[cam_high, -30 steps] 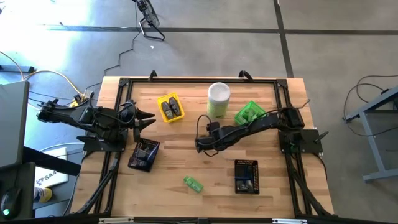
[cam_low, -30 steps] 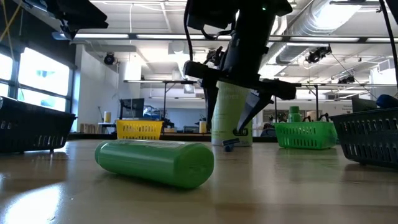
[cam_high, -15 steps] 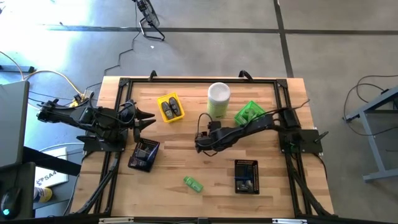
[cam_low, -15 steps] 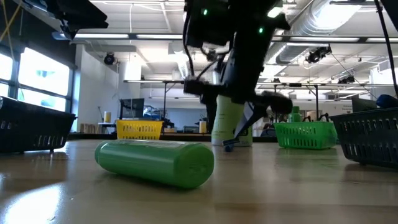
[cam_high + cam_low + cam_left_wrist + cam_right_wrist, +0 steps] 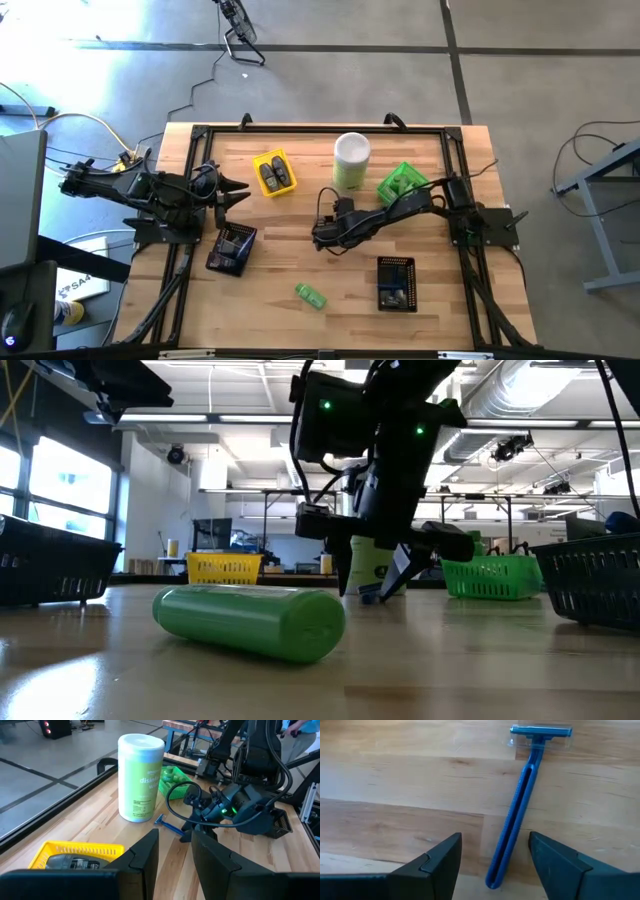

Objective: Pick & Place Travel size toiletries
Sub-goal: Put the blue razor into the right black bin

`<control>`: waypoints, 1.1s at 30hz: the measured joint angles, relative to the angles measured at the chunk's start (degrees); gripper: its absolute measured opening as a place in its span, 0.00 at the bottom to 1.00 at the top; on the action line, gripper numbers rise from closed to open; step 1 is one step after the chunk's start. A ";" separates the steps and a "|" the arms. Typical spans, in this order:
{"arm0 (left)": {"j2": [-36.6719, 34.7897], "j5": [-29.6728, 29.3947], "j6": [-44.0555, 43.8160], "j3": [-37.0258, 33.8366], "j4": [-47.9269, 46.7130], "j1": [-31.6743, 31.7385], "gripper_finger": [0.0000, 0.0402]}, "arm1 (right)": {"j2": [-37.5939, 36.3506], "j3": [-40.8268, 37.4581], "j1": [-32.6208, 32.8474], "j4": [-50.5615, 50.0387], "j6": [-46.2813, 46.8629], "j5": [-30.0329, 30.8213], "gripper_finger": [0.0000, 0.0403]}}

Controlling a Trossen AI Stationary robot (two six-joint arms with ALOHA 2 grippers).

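razor point(image 5: 520, 805) beside canister point(image 5: 140, 777), yellow tray point(image 5: 273, 172)

A tall pale-green canister point(image 5: 351, 160) (white lid) stands between the yellow tray point(image 5: 273, 173) and green tray point(image 5: 402, 183).

we are in an open industrial lab: exposed ceiling ducts point(image 5: 520, 390), strip lights, a concrete floor point(image 5: 540, 90) with trailing cables, other benches behind our wooden worktop point(image 5: 300, 215).

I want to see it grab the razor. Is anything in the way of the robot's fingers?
Nothing visible. The right gripper is open, a finger on each side of the blue razor lying on bare table.
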 joint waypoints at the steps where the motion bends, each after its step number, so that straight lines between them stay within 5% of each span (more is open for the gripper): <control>1: 0.00 0.00 0.00 0.00 0.04 0.00 0.28 | 0.00 0.01 -0.03 0.00 0.51 -0.27 0.56; 7: 0.00 0.02 0.00 0.00 -0.02 0.00 0.28 | 0.04 -0.01 -0.06 -0.43 2.32 -0.74 0.49; 21: 0.00 0.11 -0.42 0.00 -0.83 0.00 0.28 | 0.15 -0.08 -0.06 -0.65 2.33 -2.15 0.11; 33: 0.00 0.09 -0.44 0.00 -0.83 0.00 0.28 | -1.14 -0.19 1.03 -0.07 2.00 -3.40 0.07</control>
